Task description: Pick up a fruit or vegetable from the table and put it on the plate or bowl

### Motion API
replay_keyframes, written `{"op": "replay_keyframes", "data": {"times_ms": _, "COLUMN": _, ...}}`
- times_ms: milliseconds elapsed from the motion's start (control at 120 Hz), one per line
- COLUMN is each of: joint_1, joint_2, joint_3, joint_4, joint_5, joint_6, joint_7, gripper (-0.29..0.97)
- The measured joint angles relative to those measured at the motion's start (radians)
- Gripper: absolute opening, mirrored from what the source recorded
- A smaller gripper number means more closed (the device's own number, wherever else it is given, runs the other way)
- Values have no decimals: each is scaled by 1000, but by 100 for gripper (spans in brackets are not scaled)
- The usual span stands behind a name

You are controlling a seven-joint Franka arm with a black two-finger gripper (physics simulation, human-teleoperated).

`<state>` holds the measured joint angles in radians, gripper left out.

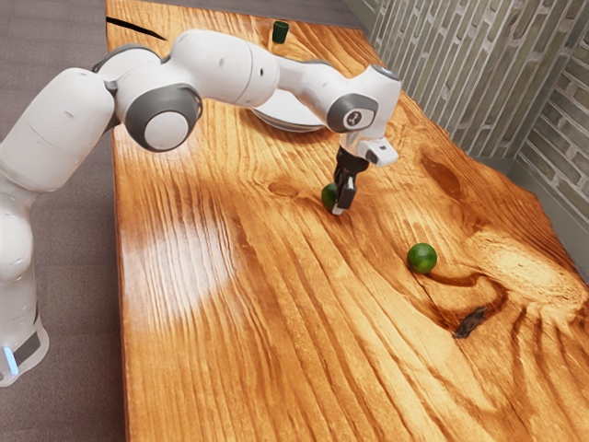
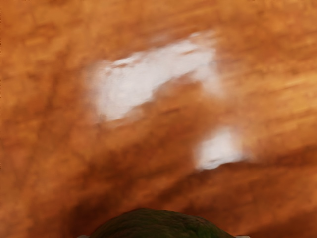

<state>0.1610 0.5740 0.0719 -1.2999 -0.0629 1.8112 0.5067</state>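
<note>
In the exterior view, you see the gripper (image 1: 342,195) lowered at mid-frame against a green lime (image 1: 327,194) on the wooden table (image 1: 230,304). You cannot tell whether it pinches the fruit. In the wrist view, the lime (image 2: 158,225) sits just under the hand.

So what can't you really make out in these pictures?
- Plate: exterior view, mostly hidden behind the arm.
- Lime: exterior view, partly covered by the gripper; wrist view, blurred and cut off by the edge.
- Dark thing on the table: exterior view, too small to identify.
</note>
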Motion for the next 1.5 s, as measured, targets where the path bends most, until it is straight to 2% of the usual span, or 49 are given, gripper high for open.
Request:
{"op": "replay_keyframes", "data": {"times_ms": 217, "joint_1": 8, "joint_2": -15, "joint_3": 4, "joint_4": 10, "joint_5": 4, "joint_6": 5, "joint_7": 3, "gripper": 26}}
{"op": "replay_keyframes", "data": {"times_ms": 367, "joint_1": 28, "joint_2": -64, "joint_3": 24, "joint_4": 37, "joint_5": 6, "joint_6": 6, "joint_7": 5, "gripper": 27}}
{"op": "replay_keyframes", "data": {"times_ms": 517, "joint_1": 54, "joint_2": -116, "joint_3": 107, "joint_4": 61, "joint_5": 7, "joint_6": 5, "joint_7": 7, "gripper": 27}}
{"op": "replay_keyframes", "data": {"times_ms": 708, "joint_1": 62, "joint_2": -124, "joint_3": 209, "joint_4": 107, "joint_5": 4, "joint_6": 8, "joint_7": 9, "gripper": 27}}
{"op": "replay_keyframes", "data": {"times_ms": 933, "joint_1": 193, "joint_2": -116, "joint_3": 242, "joint_4": 137, "joint_5": -22, "joint_6": 34, "joint_7": 9, "gripper": 27}}
{"op": "replay_keyframes", "data": {"times_ms": 1108, "joint_1": 277, "joint_2": -102, "joint_3": 244, "joint_4": 137, "joint_5": -68, "joint_6": 101, "joint_7": 9, "gripper": 28}}
{"op": "replay_keyframes", "data": {"times_ms": 1217, "joint_1": 288, "joint_2": -72, "joint_3": 233, "joint_4": 137, "joint_5": -80, "joint_6": 170, "joint_7": 9, "gripper": 27}}
{"op": "replay_keyframes", "data": {"times_ms": 1500, "joint_1": 330, "joint_2": 4, "joint_3": 208, "joint_4": 137, "joint_5": -165, "joint_6": 407, "joint_7": 5, "gripper": 27}}
